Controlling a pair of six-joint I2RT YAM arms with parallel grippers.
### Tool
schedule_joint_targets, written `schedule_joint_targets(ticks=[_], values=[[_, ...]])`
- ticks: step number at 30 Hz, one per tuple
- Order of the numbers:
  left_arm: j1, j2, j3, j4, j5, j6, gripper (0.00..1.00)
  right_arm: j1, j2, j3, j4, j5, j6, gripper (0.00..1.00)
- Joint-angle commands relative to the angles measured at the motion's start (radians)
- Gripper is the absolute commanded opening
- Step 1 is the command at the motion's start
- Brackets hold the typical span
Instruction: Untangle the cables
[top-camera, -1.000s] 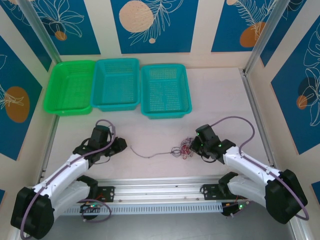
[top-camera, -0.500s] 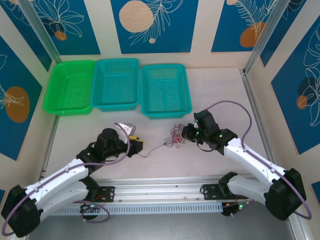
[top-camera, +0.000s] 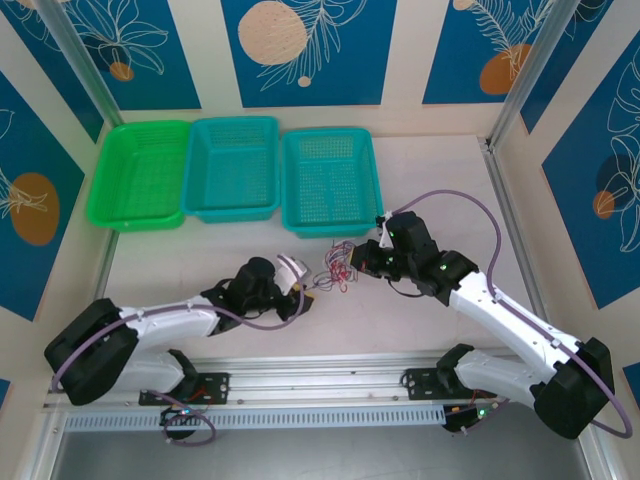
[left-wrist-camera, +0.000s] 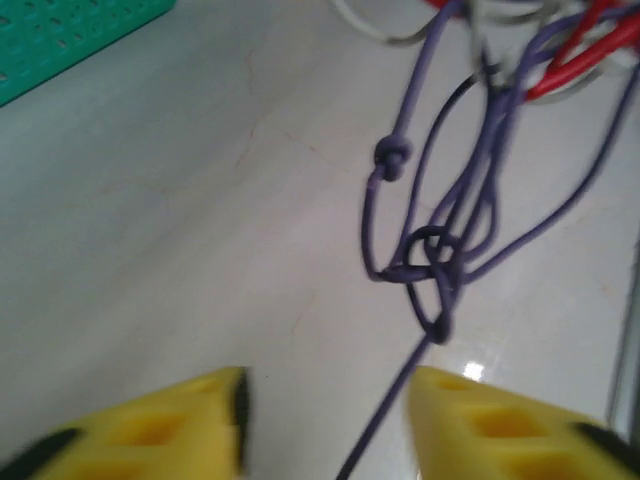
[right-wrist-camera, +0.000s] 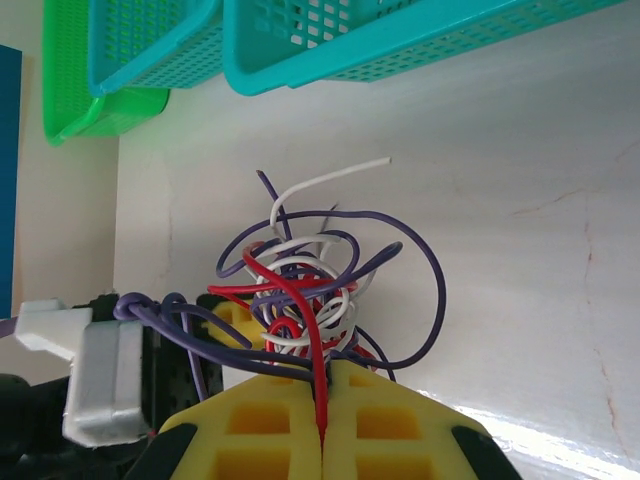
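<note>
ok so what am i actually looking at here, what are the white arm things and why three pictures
These are two robot arms bolted at the near edge of a table. The wide picture looks down from above and behind them. The other two pictures come from a small camera on each wrist, so the yellow blocks at the bottom are that arm's own fingers. At the far side stand a green basket, a middle teal basket and a right teal basket. Between the arms sits a clump of thin wires, purple, white and red, tangled together. The right gripper is shut on the red wire. The left gripper is open, and a knotted purple wire runs between its fingers without being pinched.
</note>
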Motion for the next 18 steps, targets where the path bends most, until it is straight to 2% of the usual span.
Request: schedule_joint_targets(ticks=[1, 3, 5, 7, 10, 13, 15, 18], values=[[-0.007, 0.004, 0.025, 0.056, -0.062, -0.027, 0.0, 0.002, -0.037, 0.029, -0.024, -0.003, 0.008, 0.0], [-0.006, -0.02, 0.021, 0.021, -0.127, -0.052, 0.0, -0.007, -0.061, 0.023, -0.061, 0.058, 0.024, 0.0], [0.003, -0.069, 0.009, -0.035, -0.25, -0.105, 0.0, -0.044, -0.109, -0.002, -0.144, 0.187, 0.08, 0.0], [0.056, -0.15, -0.024, -0.111, -0.35, -0.199, 0.0, -0.158, -0.198, -0.065, -0.218, 0.248, 0.153, 0.0], [0.209, -0.283, -0.075, -0.246, -0.316, -0.328, 0.0, -0.407, -0.37, -0.197, -0.266, 0.193, 0.176, 0.0], [0.295, -0.396, -0.104, -0.337, -0.271, -0.365, 0.0, -0.602, -0.49, -0.289, -0.31, 0.128, 0.163, 0.0], [0.307, -0.439, -0.105, -0.373, -0.264, -0.363, 0.0, -0.646, -0.53, -0.343, -0.297, 0.079, 0.15, 0.0], [0.308, -0.443, -0.105, -0.317, -0.17, -0.34, 0.0, -0.611, -0.505, -0.454, -0.189, -0.026, 0.165, 0.0]])
